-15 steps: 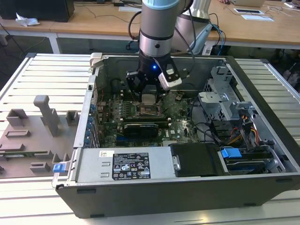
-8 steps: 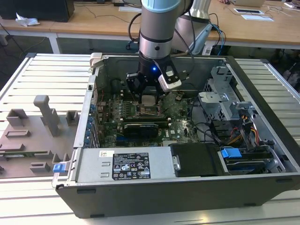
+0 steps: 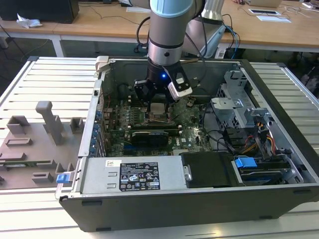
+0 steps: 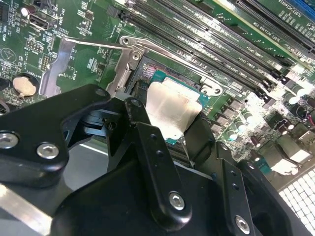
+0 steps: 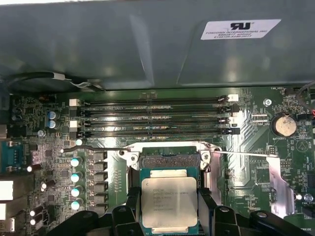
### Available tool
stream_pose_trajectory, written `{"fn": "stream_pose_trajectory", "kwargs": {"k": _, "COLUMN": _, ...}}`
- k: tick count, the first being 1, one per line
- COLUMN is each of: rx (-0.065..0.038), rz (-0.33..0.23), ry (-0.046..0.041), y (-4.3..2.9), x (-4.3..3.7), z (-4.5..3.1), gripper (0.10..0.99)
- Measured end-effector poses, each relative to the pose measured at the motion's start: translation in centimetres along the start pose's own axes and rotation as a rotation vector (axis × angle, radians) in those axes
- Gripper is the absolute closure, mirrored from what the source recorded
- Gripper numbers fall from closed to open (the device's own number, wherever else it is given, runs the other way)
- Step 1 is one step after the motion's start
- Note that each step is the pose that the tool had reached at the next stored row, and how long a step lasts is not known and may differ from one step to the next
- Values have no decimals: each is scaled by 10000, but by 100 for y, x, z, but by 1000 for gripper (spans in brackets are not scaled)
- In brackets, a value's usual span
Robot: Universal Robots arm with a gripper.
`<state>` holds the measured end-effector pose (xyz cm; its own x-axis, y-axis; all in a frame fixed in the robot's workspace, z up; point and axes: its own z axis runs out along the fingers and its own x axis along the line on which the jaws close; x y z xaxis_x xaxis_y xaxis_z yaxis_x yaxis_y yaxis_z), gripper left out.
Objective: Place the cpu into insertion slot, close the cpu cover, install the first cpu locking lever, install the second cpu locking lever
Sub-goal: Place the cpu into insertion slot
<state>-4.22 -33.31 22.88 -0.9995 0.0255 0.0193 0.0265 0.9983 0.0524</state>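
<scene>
My gripper (image 5: 169, 200) is shut on the cpu (image 5: 169, 202), a flat silver-grey square chip, with a black finger (image 5: 132, 202) against each of two opposite edges. The chip sits over the near part of the insertion slot (image 5: 170, 160); the slot's far strip of dark contacts stays uncovered. In the second wrist view the cpu (image 4: 170, 109) shows between the gripper's fingers (image 4: 138, 105) at the slot's silver rim (image 4: 129, 63). The cpu cover (image 5: 275, 179) lies flipped open beside the slot. Two thin locking levers (image 5: 98, 148) stick out sideways. In the exterior view the gripper (image 3: 158, 102) stands inside the case over the cpu (image 3: 158, 110).
Long black memory slots (image 5: 152, 115) run just beyond the slot, with capacitors (image 5: 75, 177) on one side and a coin battery (image 5: 284, 125) on the other. The case wall (image 5: 147, 44) rises behind. A power supply (image 3: 134, 177) and drive cage (image 3: 239, 107) crowd the case; a grey fixture (image 3: 30, 144) lies at the exterior view's left.
</scene>
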Motion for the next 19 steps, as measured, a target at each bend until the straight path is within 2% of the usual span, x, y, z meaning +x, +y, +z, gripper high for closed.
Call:
{"fn": "stream_pose_trajectory", "kwargs": {"k": 10, "rx": 0, "rz": -1, "ry": 0, "y": -5, "x": -2, "z": 96, "gripper": 541}}
{"fn": "stream_pose_trajectory", "kwargs": {"k": 13, "rx": 0, "rz": 0, "ry": -1, "y": -5, "x": -3, "z": 158, "gripper": 541}}
{"fn": "stream_pose_trajectory", "kwargs": {"k": 19, "rx": 27, "rz": 0, "ry": -2, "y": -4, "x": -3, "z": 161, "gripper": 541}}
